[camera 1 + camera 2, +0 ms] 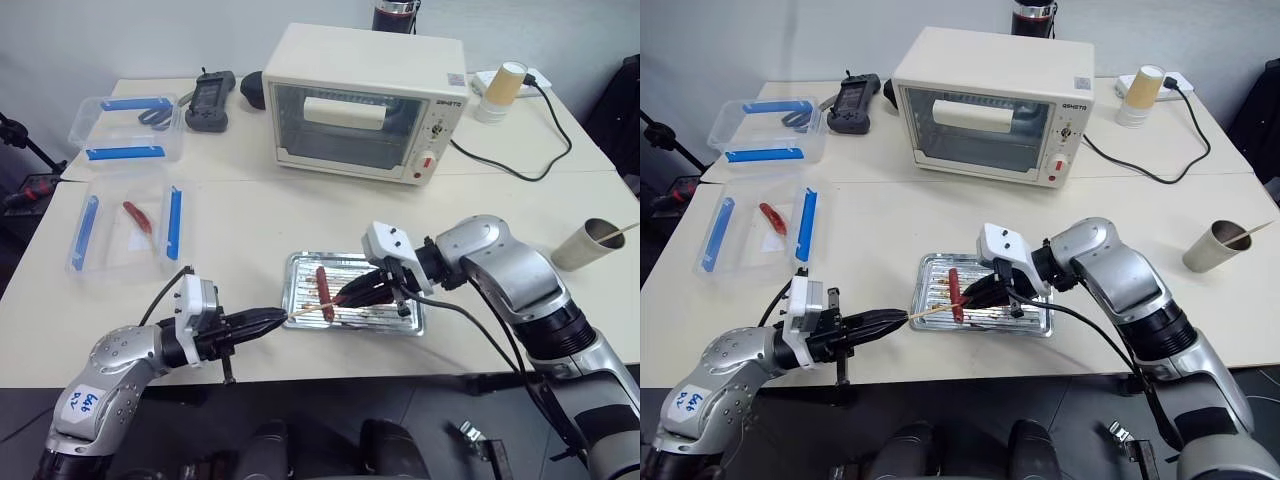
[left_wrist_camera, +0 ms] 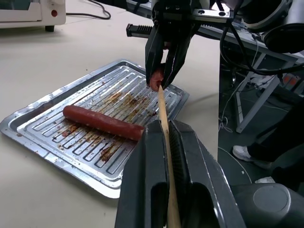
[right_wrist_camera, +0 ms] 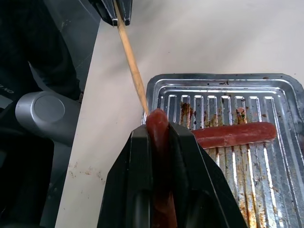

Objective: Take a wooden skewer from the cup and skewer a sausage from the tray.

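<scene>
Right now the skewering itself is in hand: the left gripper is pressed together on the wooden skewer, which juts toward three o'clock over the near-left corner of the tray, while the right gripper pinches the sausage lengthwise between its black fingers and holds it just above the tray's middle. The stick's tip meets the exposed end of that sausage; whether it has pierced the skin or merely touches it cannot be told.

The next move, as a judgement, calls for the two arms to close along one line, the stick driven down the sausage's long axis while the right fingers keep it from bending or sliding out. A small tilt would likely send the point out through the side.

From the head, the wider table appears: the twin sausage lying on the ridged tray at about ten o'clock from the held one, the cup well apart at three o'clock with another stick in it, and the toaster oven at twelve o'clock. The left wrist view looks along the stick and shows its tip aimed at the sausage's end. The right wrist view shows instead how deep the sausage sits between the fingers, and the stick arriving at a slight slant.
</scene>
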